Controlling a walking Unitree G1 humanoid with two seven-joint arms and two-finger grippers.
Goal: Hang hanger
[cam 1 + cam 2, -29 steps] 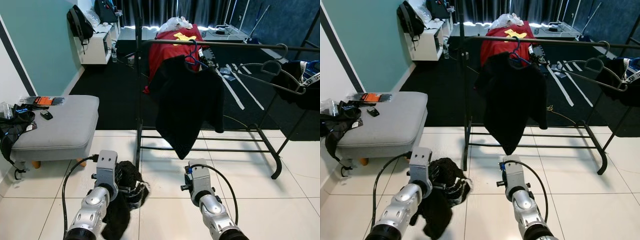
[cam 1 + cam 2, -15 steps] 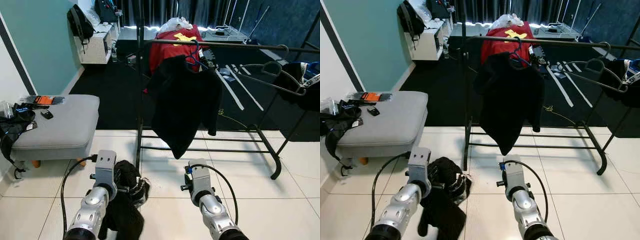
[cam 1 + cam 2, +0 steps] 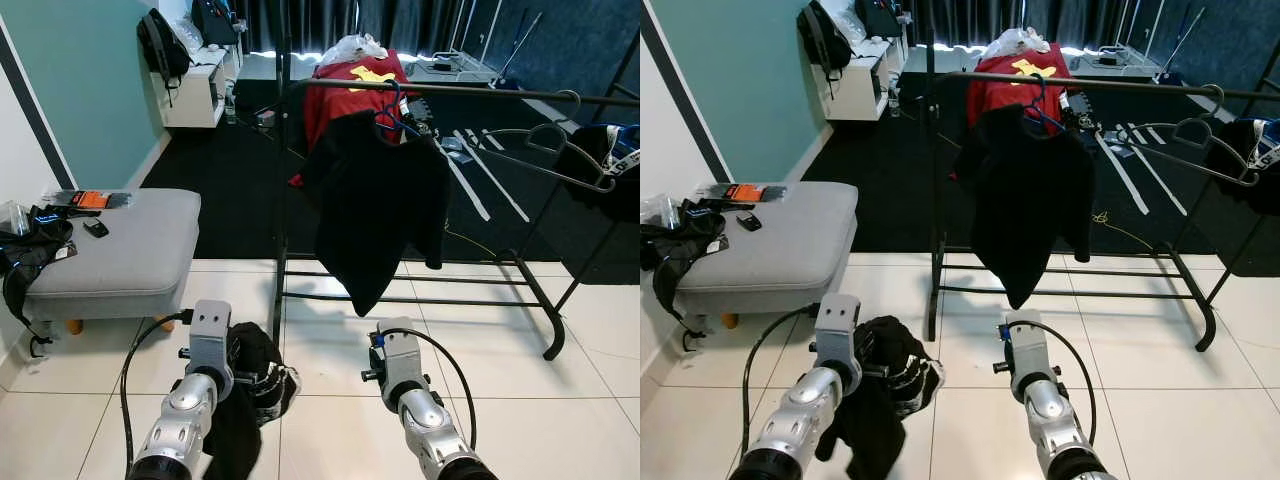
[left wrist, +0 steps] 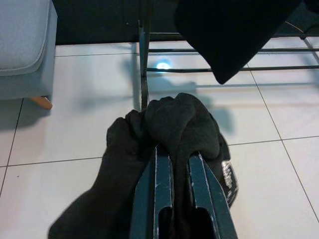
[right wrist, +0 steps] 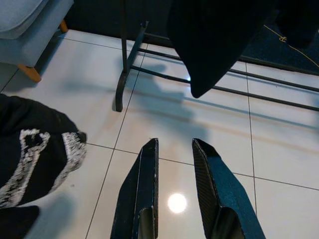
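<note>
**Carrying a garment to the rail**

My left gripper (image 4: 172,174) is clamped on a bunched black garment (image 4: 174,129), low over the tiles. My right gripper (image 5: 174,154) hangs parted, empty. No hanger visible in it; a blue hanger (image 3: 392,108) sits on the rail (image 3: 480,92). Lift high, approach squarely.

You could not see the fingertips of the left gripper (image 4: 172,154), because they were buried in the bunched black garment (image 4: 169,129), whose lower folds ran off the picture's edge. The blue hanger (image 3: 392,112) showed just its hook and upper wire, its shoulders covered by the black shirt (image 3: 378,205) on the rack's rail (image 3: 450,90). The far right end of that rail and the dark clothes (image 3: 608,170) there were cut off by the frame.
</note>
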